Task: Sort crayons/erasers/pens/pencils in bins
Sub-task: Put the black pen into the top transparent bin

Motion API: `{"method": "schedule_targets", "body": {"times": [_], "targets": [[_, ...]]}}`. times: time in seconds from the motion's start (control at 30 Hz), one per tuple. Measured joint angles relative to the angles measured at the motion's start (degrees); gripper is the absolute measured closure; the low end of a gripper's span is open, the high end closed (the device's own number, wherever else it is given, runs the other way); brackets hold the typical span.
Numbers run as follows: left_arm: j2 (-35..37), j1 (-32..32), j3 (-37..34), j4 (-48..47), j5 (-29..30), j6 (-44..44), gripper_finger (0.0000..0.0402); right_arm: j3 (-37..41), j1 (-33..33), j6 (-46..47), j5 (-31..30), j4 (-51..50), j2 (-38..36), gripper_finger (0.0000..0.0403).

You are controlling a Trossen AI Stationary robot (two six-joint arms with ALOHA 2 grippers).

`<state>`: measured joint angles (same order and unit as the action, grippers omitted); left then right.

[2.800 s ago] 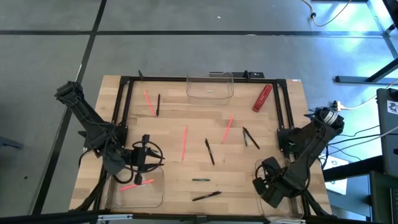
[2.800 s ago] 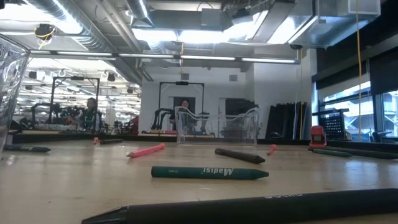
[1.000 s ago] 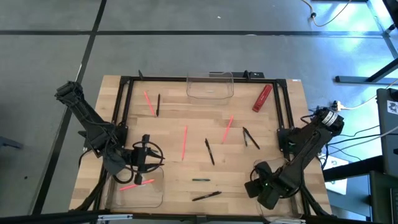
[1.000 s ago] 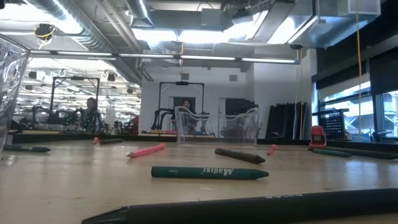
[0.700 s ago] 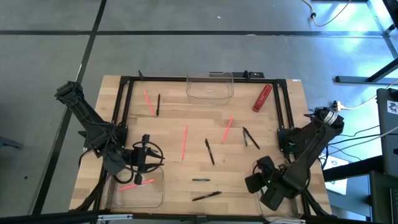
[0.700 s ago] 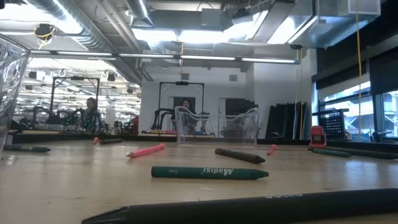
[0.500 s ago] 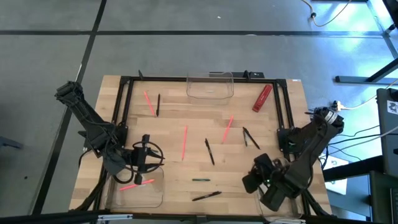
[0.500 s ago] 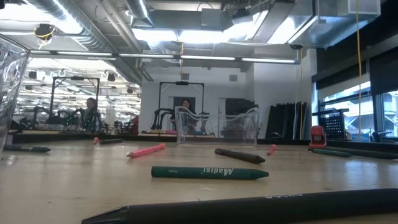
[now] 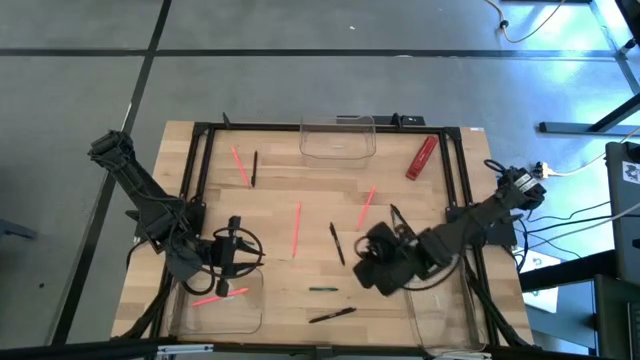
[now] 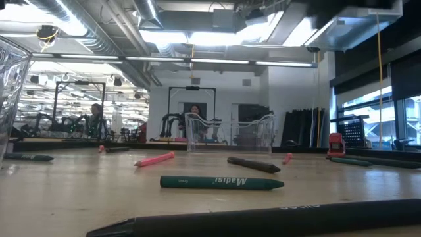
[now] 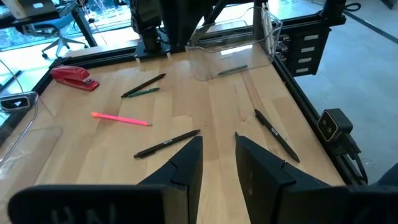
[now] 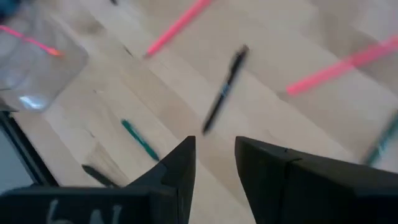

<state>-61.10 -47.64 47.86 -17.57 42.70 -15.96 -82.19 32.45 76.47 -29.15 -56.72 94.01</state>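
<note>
Now the right gripper [image 9: 372,262] hangs over the middle of the tabletop [image 9: 275,215], its fingers [image 12: 180,163] spread with a clear gap and nothing between them. Just ahead of the fingertips in the right wrist view lies a black pen [image 12: 224,88], with a dark green crayon [image 12: 139,140] off to one side of them and a black stick [image 12: 98,176] nearer the tabletop edge. Farther out past the pen lie two pink sticks [image 12: 177,26], well apart from the fingers.

Seen from above, the black pen [image 9: 337,243] is just beside the right gripper, the green crayon [image 9: 321,289] lies near it toward the front edge, and another black pen [image 9: 332,315] lies beyond that.

The left gripper [image 9: 232,258] waits over the front left part of the tabletop, beside a clear bin [image 9: 250,315] that holds one pink stick [image 9: 219,296]. Its fingers [image 11: 186,163] are spread too, holding nothing; ahead of them lie a black pen [image 11: 166,144], a second black pen [image 11: 277,135], and a pink stick [image 11: 120,119].

A second clear bin [image 9: 338,139] stands at the far edge, and a third [image 9: 440,315] at the front right. A red stapler [image 9: 421,157] lies near the far right corner.

From tabletop level the green crayon [image 10: 222,182] lies flat, untouched.
</note>
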Motion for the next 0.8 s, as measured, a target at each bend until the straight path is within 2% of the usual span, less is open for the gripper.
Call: {"method": "schedule_targets", "body": {"times": [0.2, 0.3, 0.4, 0.8], "targets": [[0.0, 0.0, 0.0, -0.9, 0.0, -0.2, 0.0313, 0.0, -5.9, -14.4, 0.2, 9.6, 1.7, 0.0288], [0.0, 0.0, 0.0, -1.5, 0.0, -0.2, 0.0313, 0.0, -8.6, -19.5, 2.7, 12.7, 3.4, 0.0288], [0.0, 0.0, 0.0, -1.5, 0.0, -0.2, 0.0313, 0.0, -11.2, -20.3, 5.2, 13.2, 5.2, 0.0288], [0.0, 1.4, 0.0, -1.5, 0.0, -0.3, 0.0313, 0.0, -19.1, -18.1, 6.9, 13.5, 13.5, 0.0288]]}}
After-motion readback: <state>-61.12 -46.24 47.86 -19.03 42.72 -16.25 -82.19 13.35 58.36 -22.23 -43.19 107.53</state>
